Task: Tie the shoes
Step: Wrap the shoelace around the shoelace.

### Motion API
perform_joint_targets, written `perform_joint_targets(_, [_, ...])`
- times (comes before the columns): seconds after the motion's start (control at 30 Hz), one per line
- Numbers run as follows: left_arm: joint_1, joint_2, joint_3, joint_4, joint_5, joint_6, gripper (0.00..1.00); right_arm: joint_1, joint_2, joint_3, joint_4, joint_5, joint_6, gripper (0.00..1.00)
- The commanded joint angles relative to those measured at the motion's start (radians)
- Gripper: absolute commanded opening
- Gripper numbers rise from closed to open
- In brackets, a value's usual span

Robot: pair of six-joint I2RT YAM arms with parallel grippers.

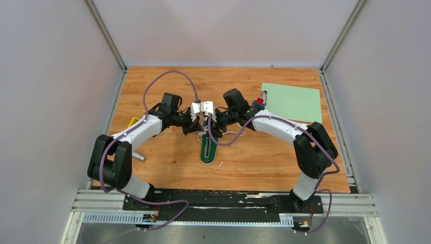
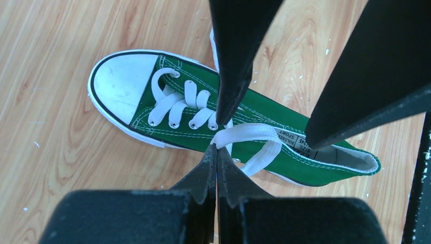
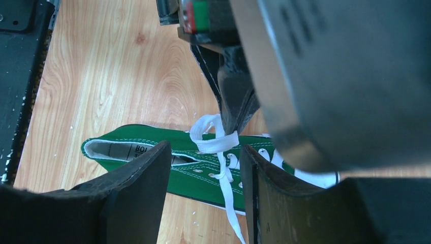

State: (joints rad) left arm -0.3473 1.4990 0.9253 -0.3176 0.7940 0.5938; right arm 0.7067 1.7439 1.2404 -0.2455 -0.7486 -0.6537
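Watching the knot | green sneaker mid-table, under both grippers | left gripper pressed together, pinching white lace | right gripper spread, holding nothing | risk: a tug slips the lace free or drags the light sneaker

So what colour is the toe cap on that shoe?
The toe cap is white; left wrist view.

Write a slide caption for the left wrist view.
Left gripper shut on a white lace over the green sneaker on the wooden table.
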Motion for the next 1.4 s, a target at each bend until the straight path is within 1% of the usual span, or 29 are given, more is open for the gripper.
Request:
perform_joint_targets(0.0, [-0.005,0.012,0.041,0.029,-0.011,-0.091,0.0,0.017,-0.047,-0.009,0.082,0.025,0.031,0.53])
perform_joint_targets(0.13, [-0.005,0.016,0.046,0.033,-0.01,-0.119,0.0,0.029,-0.04,-0.011,0.1,0.056,0.031,0.51])
perform_joint_targets(0.33, [-0.005,0.012,0.046,0.028,-0.006,-0.119,0.0,0.036,-0.03,-0.012,0.1,0.08,0.015,0.42])
perform_joint_targets(0.43, [-0.006,0.012,0.045,0.026,-0.001,-0.118,0.0,0.035,-0.03,-0.009,0.097,0.068,0.011,0.31])
perform_joint_targets(0.53, [-0.005,0.011,0.044,0.022,0.008,-0.116,0.0,0.036,-0.027,-0.001,0.09,0.057,0.003,0.14])
perform_joint_targets(0.6, [-0.005,0.006,0.045,0.01,0.006,-0.102,0.0,0.035,-0.028,0.01,0.082,0.071,-0.007,0.06])
perform_joint_targets(0.63, [-0.004,0.003,0.046,0.007,0.001,-0.089,0.04,0.034,-0.031,0.016,0.076,0.083,-0.013,0.02])
perform_joint_targets(0.67, [-0.004,-0.006,0.044,0.001,-0.014,-0.083,0.08,0.032,-0.034,0.023,0.069,0.095,-0.02,0.01])
perform_joint_targets(0.7, [-0.001,-0.012,0.04,0.001,-0.019,-0.07,0.18,0.027,-0.037,0.03,0.061,0.102,-0.024,0.01])
perform_joint_targets(0.73, [0.001,-0.022,0.029,0.011,-0.025,-0.065,0.23,0.018,-0.041,0.039,0.052,0.103,-0.025,0.0])
perform_joint_targets(0.77, [0.008,-0.027,0.022,0.019,-0.02,-0.062,0.31,0.013,-0.043,0.048,0.042,0.104,-0.027,0.0])
perform_joint_targets(0.83, [0.016,-0.038,0.002,0.044,0.011,-0.058,0.39,0.004,-0.045,0.065,0.02,0.108,-0.031,0.0])
perform_joint_targets(0.93, [0.018,-0.036,-0.014,0.081,0.075,-0.068,0.44,-0.002,-0.046,0.081,-0.009,0.109,-0.037,0.0])
perform_joint_targets(1.07, [0.018,-0.013,-0.013,0.149,0.138,-0.113,0.46,-0.008,-0.043,0.097,-0.038,0.121,-0.023,0.0])
perform_joint_targets(1.23, [0.015,0.026,0.007,0.207,0.145,-0.142,0.46,-0.015,-0.049,0.096,-0.053,0.129,-0.019,0.0])
perform_joint_targets(1.37, [0.014,0.052,0.026,0.207,0.142,-0.147,0.46,-0.024,-0.045,0.101,-0.062,0.138,-0.002,0.01])
